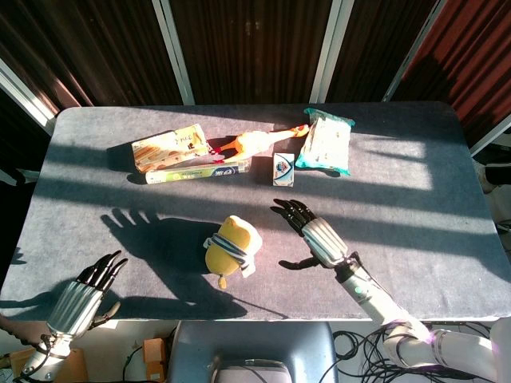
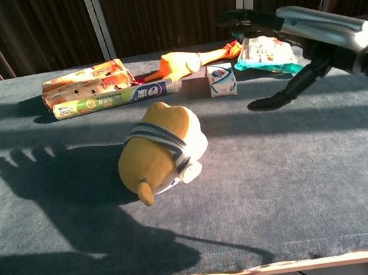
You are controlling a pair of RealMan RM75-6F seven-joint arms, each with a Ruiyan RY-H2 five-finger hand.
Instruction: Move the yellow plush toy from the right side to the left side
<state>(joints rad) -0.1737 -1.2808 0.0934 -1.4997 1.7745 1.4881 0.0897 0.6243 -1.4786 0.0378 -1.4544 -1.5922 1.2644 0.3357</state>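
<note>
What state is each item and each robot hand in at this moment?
yellow plush toy: lying on its side on the table, free of both hands
right robot hand: open, fingers spread, apart from the toy
left robot hand: open, at the table's near left edge, holding nothing
rubber chicken: lying flat
toothpaste box: lying flat
snack bag: lying flat
small carton: lying flat

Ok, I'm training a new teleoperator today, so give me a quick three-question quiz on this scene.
1. True or false: the right hand grips the plush toy.
2. What lies in front of the rubber chicken? A) a small box B) a cup C) a spoon
3. Fill in: the left hand is at the table's ____ edge.

Key: 1 false; 2 A, the small box; 3 near.
</note>
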